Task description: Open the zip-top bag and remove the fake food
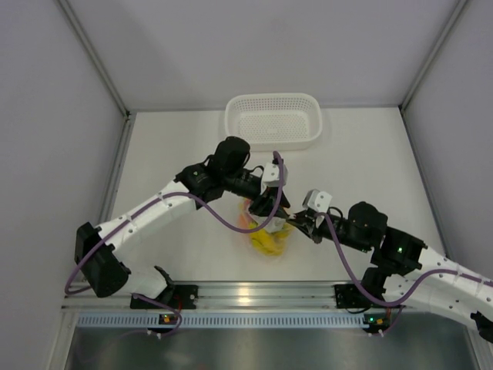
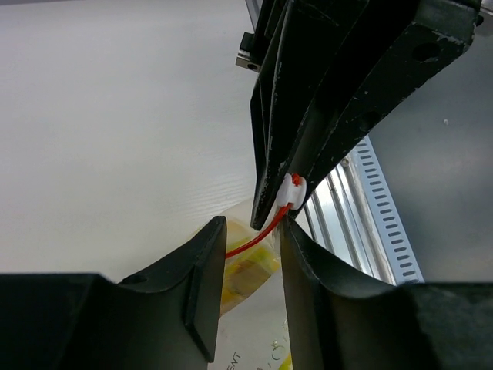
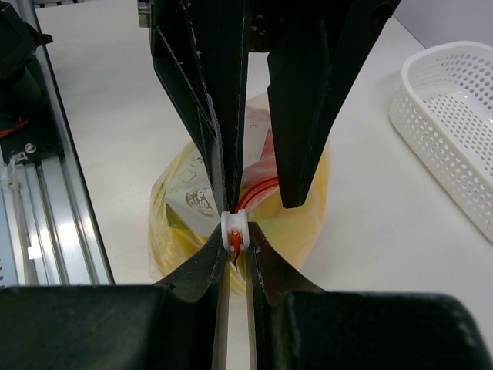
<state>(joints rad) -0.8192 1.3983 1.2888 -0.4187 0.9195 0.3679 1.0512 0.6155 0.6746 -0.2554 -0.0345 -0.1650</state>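
The zip-top bag (image 1: 262,231) is held up over the table in front of the arms, with yellow fake food (image 1: 271,242) showing through it. My right gripper (image 1: 298,224) is shut on the bag's white zip slider (image 3: 235,229), which rides on the orange-red zip strip (image 3: 258,189). My left gripper (image 1: 271,210) is open. Its fingers (image 2: 202,281) straddle the bag's top edge, and the strip (image 2: 250,243) runs through the gap just behind the slider (image 2: 293,185). In the right wrist view the bag (image 3: 312,204) looks yellow inside. I cannot tell the fruits apart.
A white perforated basket (image 1: 273,119) stands at the back middle and also shows in the right wrist view (image 3: 454,116). The aluminium rail (image 1: 254,293) runs along the near table edge, close to the bag (image 2: 362,223). Grey walls enclose three sides.
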